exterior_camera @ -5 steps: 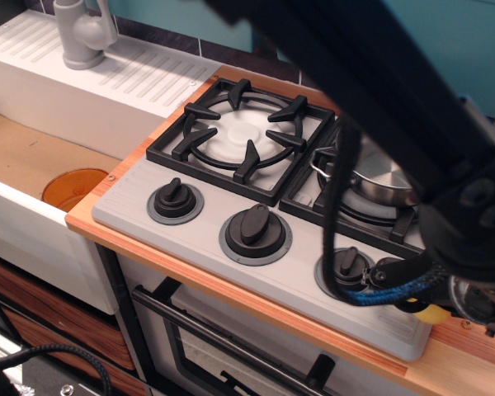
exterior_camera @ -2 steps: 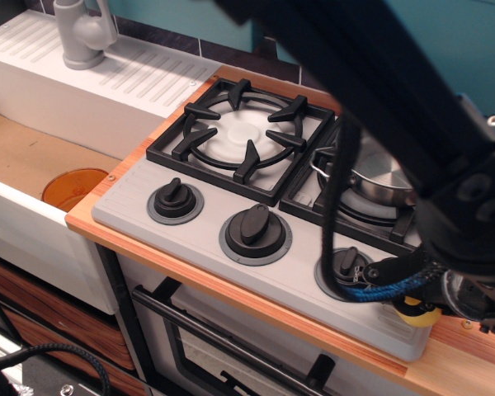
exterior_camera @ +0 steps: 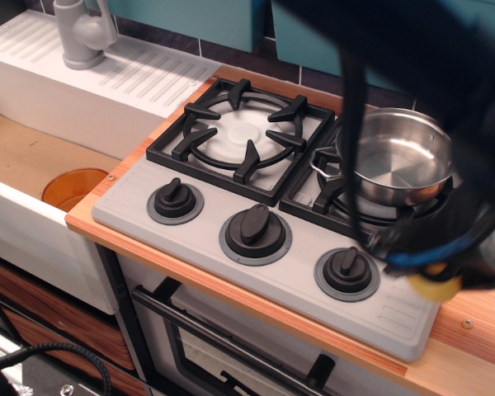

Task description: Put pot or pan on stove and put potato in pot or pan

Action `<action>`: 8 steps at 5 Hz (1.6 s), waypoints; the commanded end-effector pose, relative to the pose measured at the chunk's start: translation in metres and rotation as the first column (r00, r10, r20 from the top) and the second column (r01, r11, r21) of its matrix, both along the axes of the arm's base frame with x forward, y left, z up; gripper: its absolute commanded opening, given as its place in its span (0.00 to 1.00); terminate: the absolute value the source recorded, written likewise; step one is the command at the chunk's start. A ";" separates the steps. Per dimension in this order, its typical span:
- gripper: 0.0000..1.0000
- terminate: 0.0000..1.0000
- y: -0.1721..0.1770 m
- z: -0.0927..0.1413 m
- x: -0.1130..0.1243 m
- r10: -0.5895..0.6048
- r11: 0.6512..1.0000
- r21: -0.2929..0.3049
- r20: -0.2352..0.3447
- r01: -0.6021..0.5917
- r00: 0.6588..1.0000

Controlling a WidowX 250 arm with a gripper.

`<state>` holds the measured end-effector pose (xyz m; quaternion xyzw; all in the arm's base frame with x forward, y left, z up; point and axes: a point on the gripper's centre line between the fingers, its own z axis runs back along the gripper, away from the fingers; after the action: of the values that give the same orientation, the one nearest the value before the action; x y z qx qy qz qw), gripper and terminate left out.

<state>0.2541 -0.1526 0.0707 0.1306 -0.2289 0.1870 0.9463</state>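
The shiny steel pot (exterior_camera: 396, 158) stands on the right burner of the grey stove (exterior_camera: 206, 216), and its inside is empty. My gripper (exterior_camera: 442, 271) is a dark, blurred mass at the stove's front right corner, just in front of the pot. It is shut on the pale-yellow potato (exterior_camera: 435, 286), which shows under the fingers, above the stove's right edge. The arm covers the top right of the view.
The left burner (exterior_camera: 243, 136) is bare. Three black knobs (exterior_camera: 254, 226) line the stove front. A sink with an orange disc (exterior_camera: 73, 188) lies to the left, with a grey faucet (exterior_camera: 82, 33) behind it. A wooden counter strip (exterior_camera: 474, 326) runs right of the stove.
The arm has risen and swung back, uncovering the pot. The potato has come up from the counter's right edge with the gripper and now hangs higher, beside the right knob.
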 end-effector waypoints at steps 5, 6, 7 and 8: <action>1.00 0.00 0.041 0.034 0.125 -0.067 0.995 -0.074 0.060 0.071 0.996; 1.00 0.00 0.038 0.035 0.119 -0.057 0.994 -0.088 0.048 0.061 0.997; 1.00 0.00 0.037 0.039 0.113 -0.051 0.995 -0.085 0.037 0.054 0.998; 1.00 0.00 0.042 0.047 0.109 -0.065 0.995 -0.075 0.015 0.066 0.998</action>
<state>0.3514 -0.1067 0.0903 0.1056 -0.1968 0.1576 0.9619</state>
